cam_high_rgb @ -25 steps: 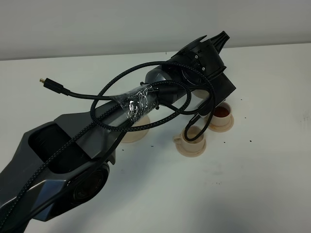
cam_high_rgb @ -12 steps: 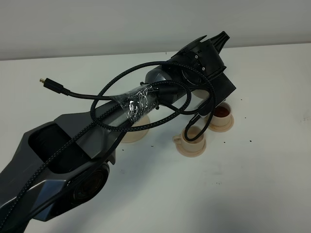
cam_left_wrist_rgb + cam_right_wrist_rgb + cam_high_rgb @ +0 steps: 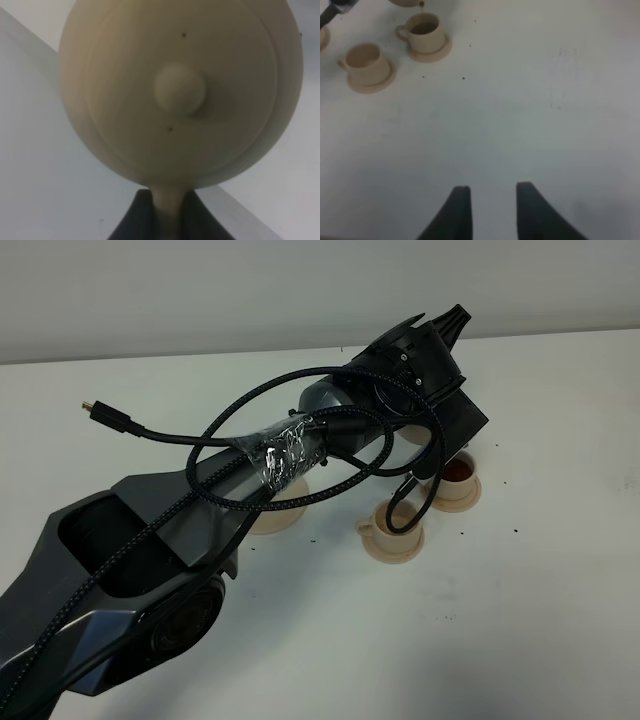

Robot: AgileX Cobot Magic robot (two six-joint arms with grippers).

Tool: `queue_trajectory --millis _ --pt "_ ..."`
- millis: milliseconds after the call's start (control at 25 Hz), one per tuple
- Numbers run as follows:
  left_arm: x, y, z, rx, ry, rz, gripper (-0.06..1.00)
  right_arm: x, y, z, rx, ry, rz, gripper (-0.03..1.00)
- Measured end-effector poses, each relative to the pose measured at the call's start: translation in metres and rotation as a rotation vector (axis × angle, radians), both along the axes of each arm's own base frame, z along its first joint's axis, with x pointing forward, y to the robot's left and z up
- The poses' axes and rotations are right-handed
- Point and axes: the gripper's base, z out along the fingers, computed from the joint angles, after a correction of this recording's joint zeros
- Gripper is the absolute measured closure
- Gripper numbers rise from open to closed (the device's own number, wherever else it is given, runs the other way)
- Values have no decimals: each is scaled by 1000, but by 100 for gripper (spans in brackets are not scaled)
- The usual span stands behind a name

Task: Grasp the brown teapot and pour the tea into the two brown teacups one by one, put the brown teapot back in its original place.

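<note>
The brown teapot fills the left wrist view, lid and knob facing the camera. My left gripper is shut on its loop handle. In the high view my left arm reaches across and covers the pot almost wholly, above the far teacup, which holds brown tea. The near teacup looks empty. In the right wrist view the pot's spout hangs over the filled teacup, beside the empty teacup. My right gripper is open, low over bare table. The original place, a wide saucer, lies partly under the left arm.
A loose black cable loops off the left arm over the white table. Small dark specks dot the table around the cups. The wall edge runs along the back.
The left wrist and its cable have shifted very slightly over the cups. The cups and the right gripper have not moved.
</note>
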Motion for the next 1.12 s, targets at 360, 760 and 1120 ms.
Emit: queue_trajectory --millis 360,760,1120 --pt "-1 4 -1 -12 21 68 82 0 0 0 0 0 0 73" --pt "-3 11 -3 -51 49 202 82 0 0 0 0 0 0 73" --pt "-3 18 -9 -116 147 277 82 0 0 0 0 0 0 73"
